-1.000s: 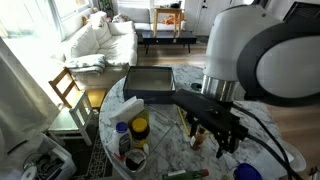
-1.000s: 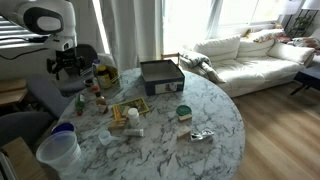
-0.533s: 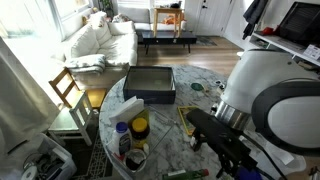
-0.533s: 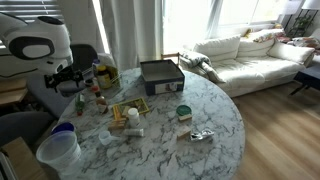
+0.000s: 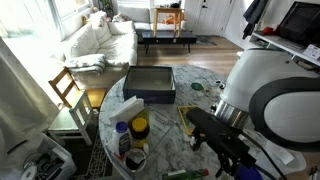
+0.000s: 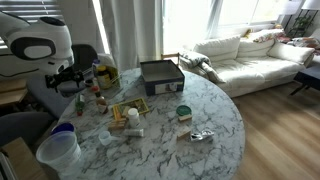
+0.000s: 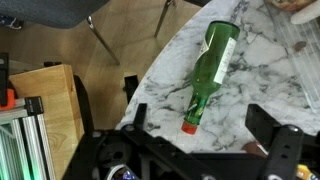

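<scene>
In the wrist view a green glass bottle with a red cap lies on its side on the white marble table, close to the table's edge. My gripper hangs above it, open, its two black fingers spread either side of the cap end and touching nothing. In both exterior views the gripper hovers over the table's rim on the robot's side. Nothing is held.
A grey open box sits on the round table. A yellow-lidded jar, a green-lidded tin, a clear plastic tub and small bottles crowd the table. A wooden chair and a white sofa stand nearby.
Since a second ago the arm has swung down and outward to the table's edge. It has held still over the last half second, and the jaws have stayed open.
</scene>
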Available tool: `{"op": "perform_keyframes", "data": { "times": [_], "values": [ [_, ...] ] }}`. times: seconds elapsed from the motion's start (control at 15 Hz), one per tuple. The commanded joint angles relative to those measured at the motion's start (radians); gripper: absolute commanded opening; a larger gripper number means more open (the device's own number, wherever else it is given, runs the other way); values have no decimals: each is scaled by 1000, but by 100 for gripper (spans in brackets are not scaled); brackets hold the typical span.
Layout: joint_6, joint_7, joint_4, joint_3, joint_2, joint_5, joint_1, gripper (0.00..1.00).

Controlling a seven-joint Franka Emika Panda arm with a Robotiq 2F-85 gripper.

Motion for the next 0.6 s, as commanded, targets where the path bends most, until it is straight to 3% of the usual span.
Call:
{"op": "perform_keyframes", "data": {
  "times": [0.0,0.33,0.53],
  "values": [
    [-3,-40,-51,-11,19,43,-13,100],
    [115,-45,-118,-4,77,79,-16,100],
    [195,-63,-137,4,116,122,-7,93]
  ]
}}
